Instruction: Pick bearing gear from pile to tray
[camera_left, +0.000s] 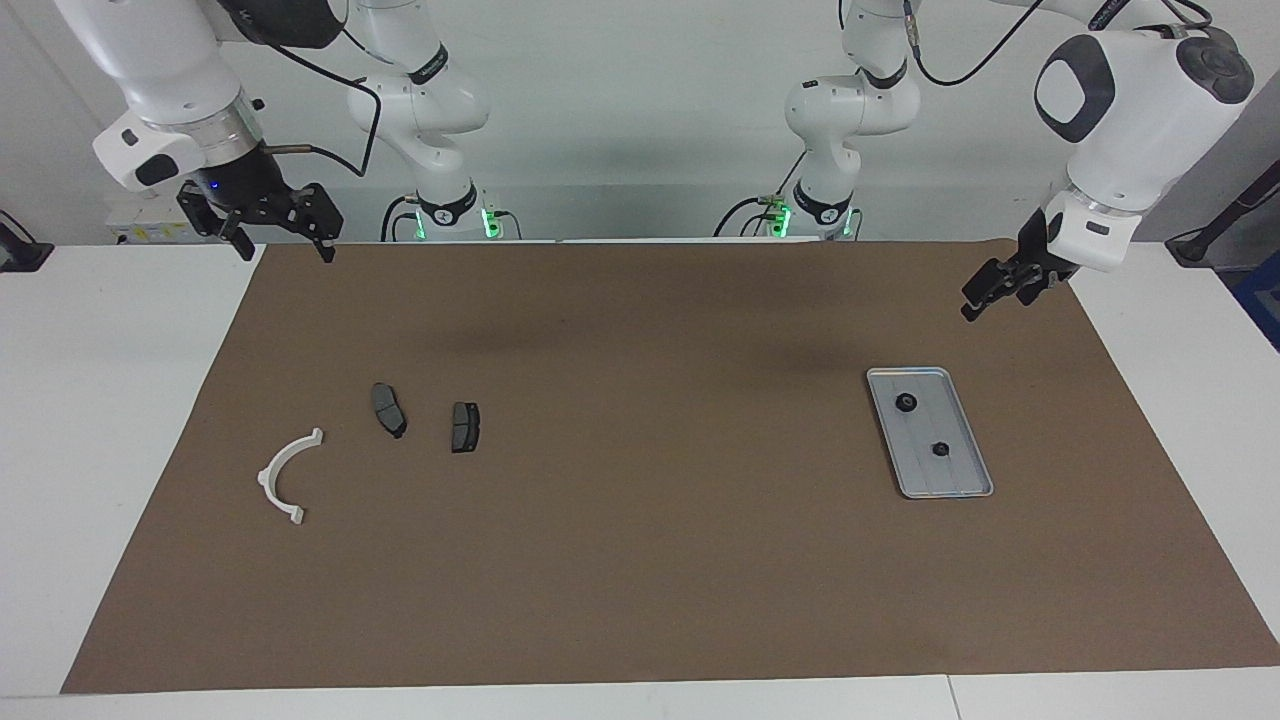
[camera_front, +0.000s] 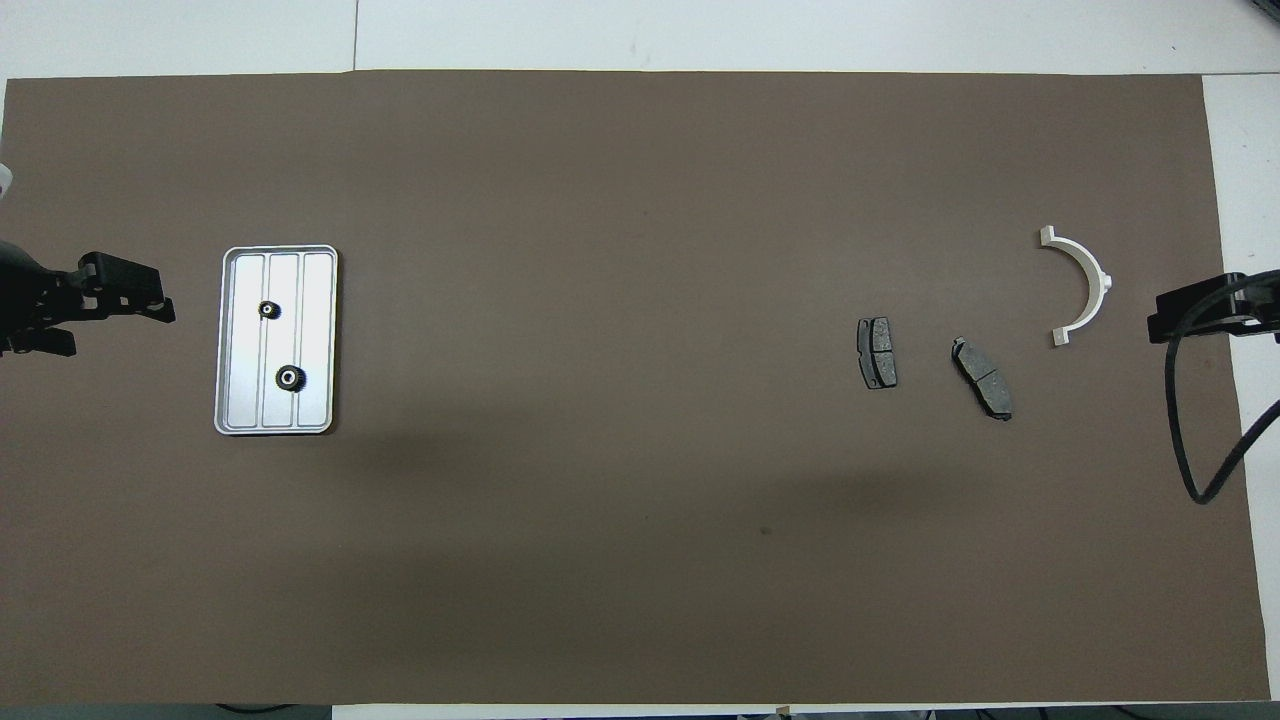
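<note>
Left gripper (camera_left: 985, 293) jaws apart, holding nothing, touching nothing; it's in the air over the brown paper mat (camera_left: 640, 560), just off the flat silver-grey metal tray (camera_left: 958, 487) toward the left arm's end. Right gripper (camera_left: 280, 232) also jaws apart and empty, raised over the mat's edge at the right arm's end; that arm is waiting.

Two small black round gears (camera_front: 268, 310) (camera_front: 290, 377) lie inside the tray, apart from each other and from the rim.

No readable labels or writing on anything.

From the tray toward the right arm's end: a long bare stretch of mat, then two dark grey brake pads (camera_left: 465, 426) (camera_left: 389, 409) side by side, not touching, and a white curved arc bracket (camera_left: 285, 477) near the mat's end edge. Tray sits well inside the mat edges.
</note>
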